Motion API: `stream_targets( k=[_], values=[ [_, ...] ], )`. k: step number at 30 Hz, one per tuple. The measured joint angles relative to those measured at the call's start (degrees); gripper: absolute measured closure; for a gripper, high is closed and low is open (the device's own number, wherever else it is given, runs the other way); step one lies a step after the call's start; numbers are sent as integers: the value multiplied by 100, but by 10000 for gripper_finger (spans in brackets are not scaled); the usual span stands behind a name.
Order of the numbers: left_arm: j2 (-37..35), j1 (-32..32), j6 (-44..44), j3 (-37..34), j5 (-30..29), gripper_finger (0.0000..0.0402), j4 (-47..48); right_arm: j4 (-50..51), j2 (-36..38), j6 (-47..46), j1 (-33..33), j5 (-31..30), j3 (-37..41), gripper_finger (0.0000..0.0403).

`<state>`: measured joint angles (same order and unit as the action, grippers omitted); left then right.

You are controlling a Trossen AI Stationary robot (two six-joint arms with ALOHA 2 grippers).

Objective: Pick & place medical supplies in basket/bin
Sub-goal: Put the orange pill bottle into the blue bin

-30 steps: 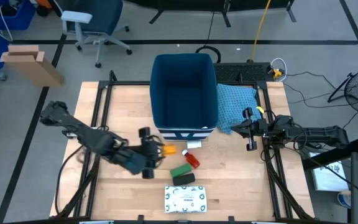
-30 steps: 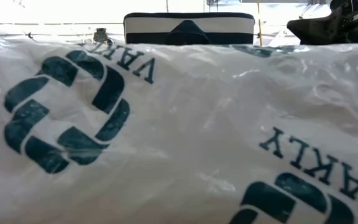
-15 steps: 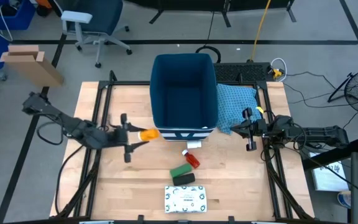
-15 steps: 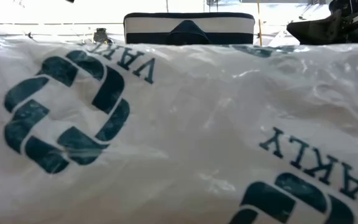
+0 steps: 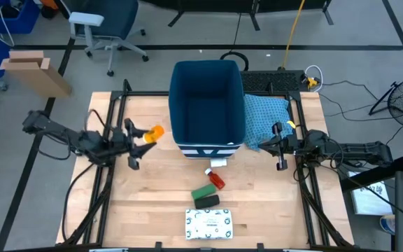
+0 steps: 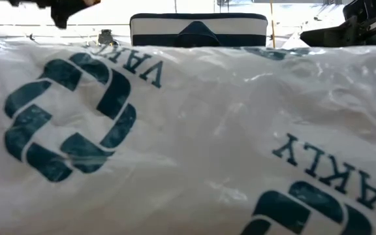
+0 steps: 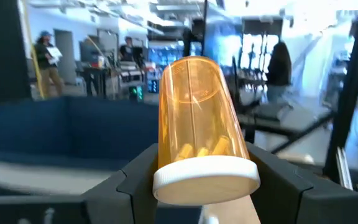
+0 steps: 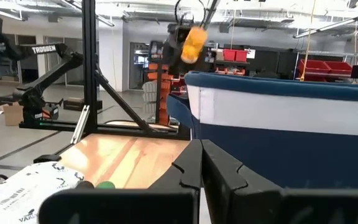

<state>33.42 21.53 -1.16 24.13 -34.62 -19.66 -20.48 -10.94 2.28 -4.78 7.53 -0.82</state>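
High view: the wooden table (image 5: 117, 210) carries the dark blue bin (image 5: 207, 105), standing open-topped toward the far edge. Everything else can be placed by that bin. A light blue patterned cloth (image 5: 264, 115) lies touching its right wall. In front of the bin, near the table's front edge and well apart from the bin, lies the flat white packet with green print (image 5: 209, 223); in the low view this packet (image 6: 188, 137) fills nearly the whole picture, with the bin's striped front (image 6: 198, 29) and parts of both arms showing above it. Between packet and bin lie the dark green box (image 5: 205, 195), and closer to the bin's striped front, the small red item (image 5: 216, 179).

The left gripper (image 5: 138, 135) hangs to the left of the bin, near its front left corner, raised off the table. Its fingers are clamped on the orange bottle (image 5: 153, 132), which points toward the bin's left wall but is not over the opening. In the left wrist view the bottle (image 7: 202, 130) sits between the two dark fingers with its white cap nearest the camera and pale contents showing inside, the bin's dark wall (image 7: 55, 130) beyond it.

The right gripper (image 5: 279, 145) waits on the bin's right side, beside the cloth, and its fingers (image 8: 222, 171) lie pressed together with nothing between them.
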Motion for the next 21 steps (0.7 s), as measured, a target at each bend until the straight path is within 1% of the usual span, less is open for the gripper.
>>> stream_targets(
  k=[2,4,7,10,13,15,18,21],
  values=[
    [183,-180,-94,550,-4,198,347,1,-1,4,0,0,0,403],
    [475,-433,-143,1267,-24,198,963,-5,-2,7,0,0,0,403],
    [1235,-983,-192,2568,10,198,2147,-43,-2,11,0,0,0,403],
    [2181,-1642,-294,3909,459,198,3261,-87,-2,11,0,0,0,403],
    [3200,-2240,-600,5149,973,198,3915,-121,0,15,0,0,0,403],
    [3850,-2615,-879,5952,1225,198,4175,-113,0,59,0,0,2,403],
    [4800,-3112,-1214,6946,1629,198,4534,-102,-1,148,0,0,0,403],
    [5698,-3462,-1465,7575,2126,198,4749,-103,0,164,0,0,0,403]
  ],
)
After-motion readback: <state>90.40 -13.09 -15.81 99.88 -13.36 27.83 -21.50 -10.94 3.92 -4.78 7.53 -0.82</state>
